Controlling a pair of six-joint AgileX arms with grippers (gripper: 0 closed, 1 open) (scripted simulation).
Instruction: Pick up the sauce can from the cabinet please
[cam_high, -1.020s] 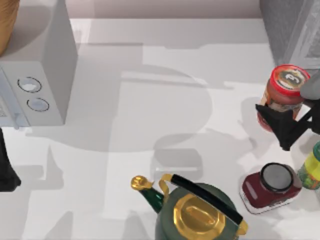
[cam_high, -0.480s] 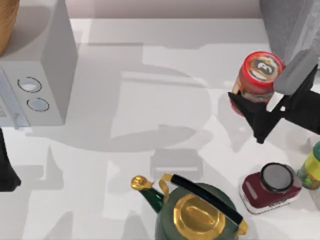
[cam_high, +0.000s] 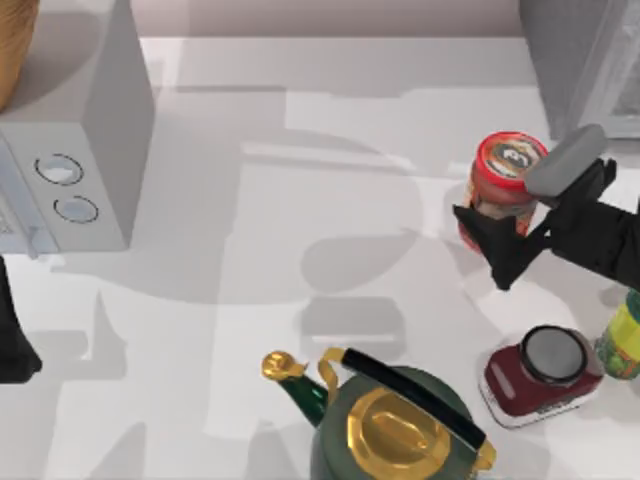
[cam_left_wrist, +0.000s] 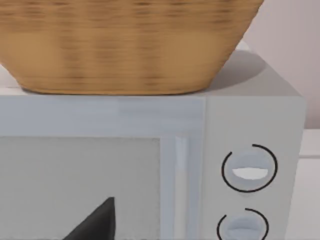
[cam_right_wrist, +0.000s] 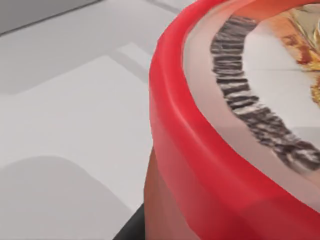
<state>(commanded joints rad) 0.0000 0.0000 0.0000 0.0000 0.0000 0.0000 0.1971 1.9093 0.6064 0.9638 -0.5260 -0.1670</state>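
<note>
The sauce can, orange-red with a red-rimmed tan top and a dark mark, is upright at the right side of the table, in front of the grey speckled cabinet. My right gripper is shut on the can's body, its black fingers hugging the sides. Close up in the right wrist view are the can's red rim and its marked top. My left arm is parked at the left edge, and one dark fingertip of its gripper points at the appliance's door.
A pale grey appliance with two knobs stands at the left, a wicker basket on top. A green kettle with a gold lid sits front centre. A dark-red jar and a yellow-green bottle stand front right.
My right gripper carried the sauce can leftward, away from the cabinet; it rose toward the camera, then came slightly lower and nearer the front. The left arm stayed still.
</note>
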